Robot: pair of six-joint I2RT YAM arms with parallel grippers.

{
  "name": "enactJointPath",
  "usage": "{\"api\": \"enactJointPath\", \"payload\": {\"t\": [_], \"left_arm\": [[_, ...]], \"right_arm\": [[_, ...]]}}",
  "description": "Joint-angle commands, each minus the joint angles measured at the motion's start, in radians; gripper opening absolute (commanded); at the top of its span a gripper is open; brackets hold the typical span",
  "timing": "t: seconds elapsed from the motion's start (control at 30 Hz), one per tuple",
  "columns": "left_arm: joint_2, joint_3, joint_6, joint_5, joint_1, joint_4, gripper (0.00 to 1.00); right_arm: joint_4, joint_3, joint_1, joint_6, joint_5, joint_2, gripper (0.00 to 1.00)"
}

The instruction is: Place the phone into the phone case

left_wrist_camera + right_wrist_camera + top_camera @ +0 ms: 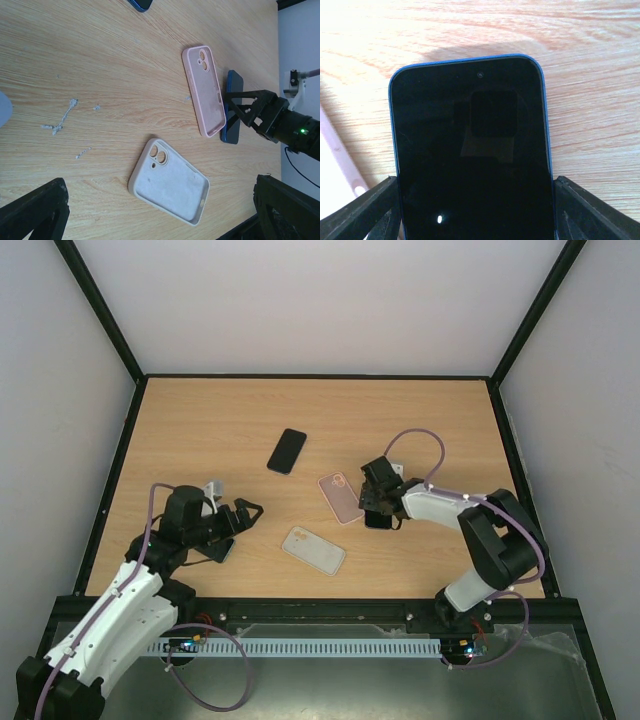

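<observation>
A blue-edged phone (470, 150) lies screen up on the wooden table. My right gripper (472, 210) is closing on it, one finger (365, 210) against each long side. From above, this phone (379, 519) sits just right of a pink phone case (341, 498) that lies open side up. A second, whitish phone case (170, 182) lies nearer the front, also open side up. My left gripper (160, 215) hovers wide open beside that case with nothing between its fingers. In the top view the left gripper (240, 530) is left of the whitish case (313, 549).
Another dark phone (287, 450) lies further back on the table, left of centre. Small white crumbs (62, 120) are scattered on the wood near the left gripper. Black frame rails (110, 480) border the table.
</observation>
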Motion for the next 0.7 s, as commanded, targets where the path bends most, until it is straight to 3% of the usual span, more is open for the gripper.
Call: {"api": "enactJointPath", "payload": {"t": [0.0, 0.23, 0.67], "left_arm": [[0.000, 0.022, 0.002, 0.009, -0.006, 0.019, 0.99], [0.011, 0.017, -0.004, 0.018, -0.010, 0.045, 0.99], [-0.057, 0.010, -0.002, 0.013, -0.012, 0.017, 0.99]], "right_arm": [[0.013, 0.000, 0.004, -0.067, -0.034, -0.071, 0.72], [0.054, 0.016, 0.012, -0.102, -0.061, -0.124, 0.70], [0.397, -0.010, 0.046, -0.173, -0.207, -0.119, 0.69]]}}
